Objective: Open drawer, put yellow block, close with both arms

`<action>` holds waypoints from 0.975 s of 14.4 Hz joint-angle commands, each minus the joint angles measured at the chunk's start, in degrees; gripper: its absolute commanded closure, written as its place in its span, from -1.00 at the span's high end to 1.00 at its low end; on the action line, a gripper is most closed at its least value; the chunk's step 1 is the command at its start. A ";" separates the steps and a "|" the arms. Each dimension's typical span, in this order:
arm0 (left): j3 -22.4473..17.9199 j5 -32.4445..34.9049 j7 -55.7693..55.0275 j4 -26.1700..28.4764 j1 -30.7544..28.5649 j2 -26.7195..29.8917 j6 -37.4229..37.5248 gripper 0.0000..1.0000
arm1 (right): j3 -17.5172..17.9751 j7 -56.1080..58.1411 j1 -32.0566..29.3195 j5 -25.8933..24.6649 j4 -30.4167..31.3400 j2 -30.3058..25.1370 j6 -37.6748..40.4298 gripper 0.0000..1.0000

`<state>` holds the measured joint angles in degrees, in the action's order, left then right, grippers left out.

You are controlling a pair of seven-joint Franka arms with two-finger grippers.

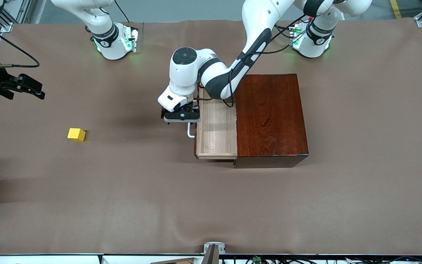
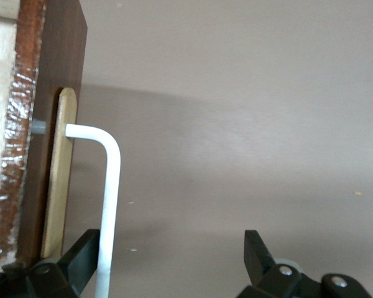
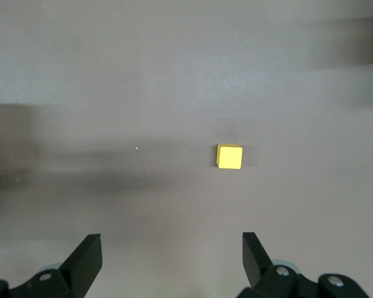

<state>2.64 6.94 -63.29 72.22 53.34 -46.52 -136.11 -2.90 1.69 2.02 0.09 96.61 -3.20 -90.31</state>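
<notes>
The glossy dark reddish-brown wooden box [image 1: 271,117] stood on the brown table cover [image 1: 211,205], toward the left arm's end of the table. Its drawer, a pale light-wood tray [image 1: 217,128] with a dark front, was pulled out toward the right arm's end, and the inside of the tray was bare wood.

The left gripper [image 1: 181,116] was low at the drawer front, over the white U-shaped bar handle [image 1: 190,130]. In the left wrist view its fingers [image 2: 81,257] were spread apart, and the white bar [image 2: 109,205] passed just beside one finger; the fingers were released, not clamped on the bar.

The small bright yellow cube [image 1: 76,134] lay on the table cover, well apart from the drawer, toward the right arm's end of the table.

The right gripper [image 1: 24,86] hung in the air over the table cover at that end. In the right wrist view its fingers [image 3: 87,257] were wide apart and held nothing, and the yellow cube [image 3: 229,156] lay on the cover under the camera.
</notes>
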 commanded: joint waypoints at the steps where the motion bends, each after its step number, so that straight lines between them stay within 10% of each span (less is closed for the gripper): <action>1: 0.70 -1.40 -2.10 -4.11 1.15 -2.09 -3.47 1.00 | -0.70 6.11 -0.60 -1.15 5.41 -2.24 -3.54 1.00; 7: -1.58 -1.40 -2.80 -3.67 0.45 2.74 -2.67 1.00 | -0.70 18.86 -13.60 -1.94 27.37 -15.24 -16.44 1.00; 14: -2.03 -1.57 -4.03 -3.49 -4.90 11.61 5.83 1.00 | -0.26 13.26 -11.87 -1.94 36.18 -7.02 -29.98 1.00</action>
<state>0.57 6.32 -66.95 67.91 50.31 -38.46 -134.07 -3.58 17.51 -11.17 -1.13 129.66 -12.51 -115.67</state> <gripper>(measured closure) 0.000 0.000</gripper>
